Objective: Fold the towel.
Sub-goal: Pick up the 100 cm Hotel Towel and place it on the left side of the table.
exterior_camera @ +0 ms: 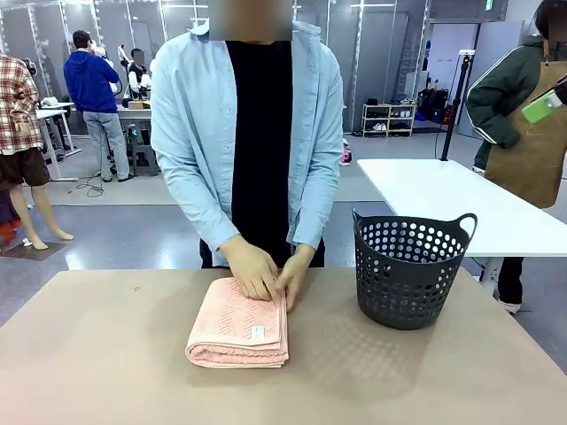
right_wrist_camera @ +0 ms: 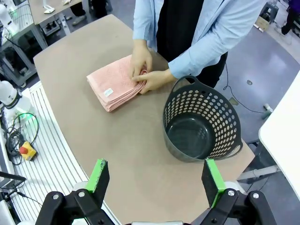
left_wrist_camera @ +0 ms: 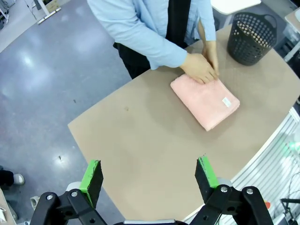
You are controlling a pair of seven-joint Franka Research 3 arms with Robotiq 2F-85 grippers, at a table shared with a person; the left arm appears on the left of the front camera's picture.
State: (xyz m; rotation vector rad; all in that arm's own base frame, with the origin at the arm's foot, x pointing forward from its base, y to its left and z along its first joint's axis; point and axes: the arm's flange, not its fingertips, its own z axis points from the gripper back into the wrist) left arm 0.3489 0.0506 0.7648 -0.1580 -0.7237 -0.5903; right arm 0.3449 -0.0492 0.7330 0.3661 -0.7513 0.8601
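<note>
While the towel [exterior_camera: 237, 325] lies folded into a thick rectangle on the table [exterior_camera: 106, 372], to the left of the basket [exterior_camera: 409, 270] and apart from it, the person's hands [exterior_camera: 266, 273] rest side by side on its far edge, fingers pinching the layers at the right corner. A small white label shows on the top layer. The left gripper [left_wrist_camera: 149, 177] hangs above the table with its fingers wide apart and nothing between them. The right gripper [right_wrist_camera: 155, 180] is likewise spread above the table, near the basket.

A person [exterior_camera: 259, 133] at the top centre of the front view wears an open light blue button shirt with long sleeves over a black top. At each wrist view's bottom edge, black jointed gripper fingers with visible screws carry bright green pads [left_wrist_camera: 92, 177].
</note>
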